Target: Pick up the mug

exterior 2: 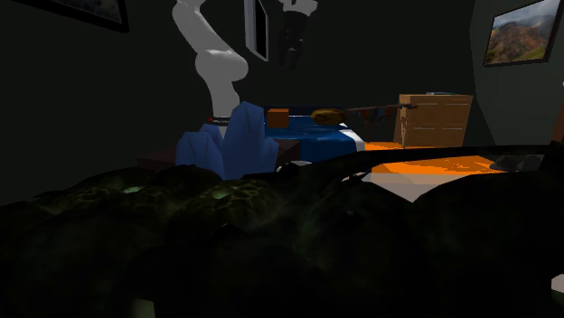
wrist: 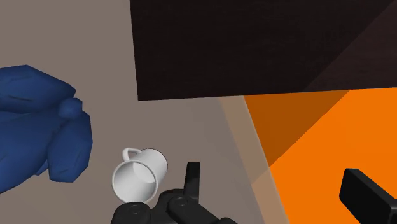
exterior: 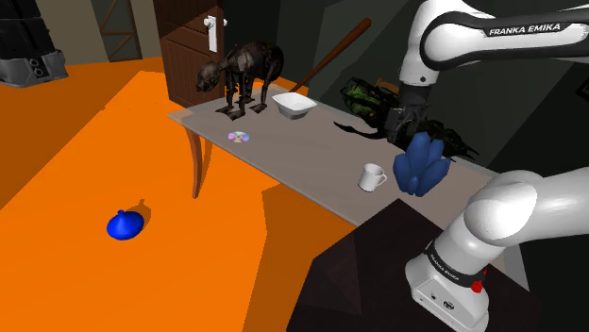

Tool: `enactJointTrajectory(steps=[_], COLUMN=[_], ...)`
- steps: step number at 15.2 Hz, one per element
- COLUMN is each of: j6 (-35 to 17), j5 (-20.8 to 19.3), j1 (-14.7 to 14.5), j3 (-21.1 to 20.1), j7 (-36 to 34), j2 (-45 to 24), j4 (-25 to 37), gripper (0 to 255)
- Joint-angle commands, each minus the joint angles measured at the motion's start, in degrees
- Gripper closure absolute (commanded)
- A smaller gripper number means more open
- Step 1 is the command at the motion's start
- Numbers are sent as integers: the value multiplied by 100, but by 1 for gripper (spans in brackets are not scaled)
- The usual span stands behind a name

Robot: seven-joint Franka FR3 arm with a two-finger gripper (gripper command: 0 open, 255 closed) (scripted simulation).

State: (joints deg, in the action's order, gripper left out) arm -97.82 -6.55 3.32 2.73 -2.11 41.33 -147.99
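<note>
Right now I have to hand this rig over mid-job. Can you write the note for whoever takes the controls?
Gripper: open, holding nothing, above the grey table.
Mug: white, upright on the table, close beside the blue lumpy object. In the wrist view it sits just outside one finger, not between the two.
Done: the hand is over the mug's area. No grasp yet.
Left: shift so the fingers straddle the mug, descend, close, lift. Watch the blue object next to it on the way down.
</note>
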Motion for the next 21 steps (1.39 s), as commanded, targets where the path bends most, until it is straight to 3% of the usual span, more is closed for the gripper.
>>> enactJointTrajectory(steps=[1, 13, 17, 21], j6=[-525, -3515, -4461, -5301], j5=[-94, -516, -434, -81], j1=[76, 523, 598, 655], j3=[117, 898, 1138, 1305], j7=[34, 340, 536, 892], j2=[-210, -2321, -3290, -4312], j4=[-222, -633, -458, -140], gripper=[0, 0, 0, 0])
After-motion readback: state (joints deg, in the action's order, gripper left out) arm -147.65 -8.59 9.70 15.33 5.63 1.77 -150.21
